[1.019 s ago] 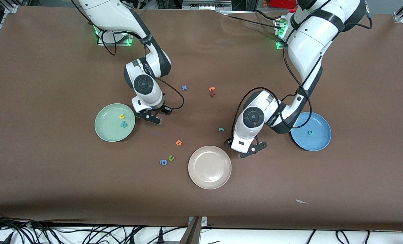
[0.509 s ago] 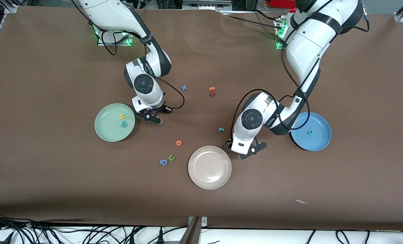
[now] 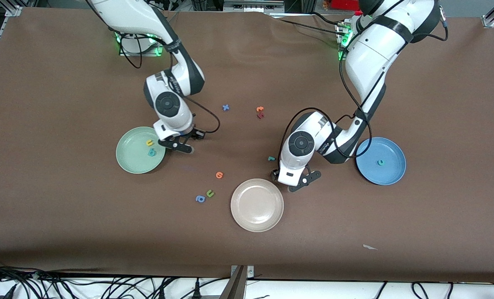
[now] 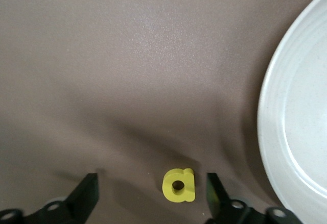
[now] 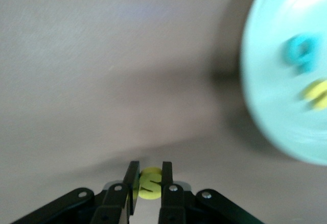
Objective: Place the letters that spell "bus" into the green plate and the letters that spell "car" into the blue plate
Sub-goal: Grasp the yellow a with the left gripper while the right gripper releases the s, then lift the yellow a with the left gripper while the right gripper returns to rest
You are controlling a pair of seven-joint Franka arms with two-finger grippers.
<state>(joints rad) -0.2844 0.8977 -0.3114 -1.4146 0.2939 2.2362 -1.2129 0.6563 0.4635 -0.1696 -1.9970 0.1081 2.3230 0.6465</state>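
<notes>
Only our left wrist view shows the yellow "a" (image 4: 179, 185) on the desk between the left gripper (image 4: 152, 193)'s wide jaws, beside the beige plate (image 4: 294, 132). Only our right wrist view shows the right gripper (image 5: 149, 183)'s jaws pinching the yellow "s" (image 5: 149, 181) near the green plate (image 3: 132, 160).

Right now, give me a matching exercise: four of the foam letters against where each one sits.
Letters:
1. yellow "s"
2. yellow "a"
3. teal "c"
4. teal "b"

Places:
A. in the blue plate
B. pinched in the right gripper
C. in the green plate
D. on the table between the open fingers of the left gripper

Pairs: 1-B, 2-D, 3-A, 4-C
</notes>
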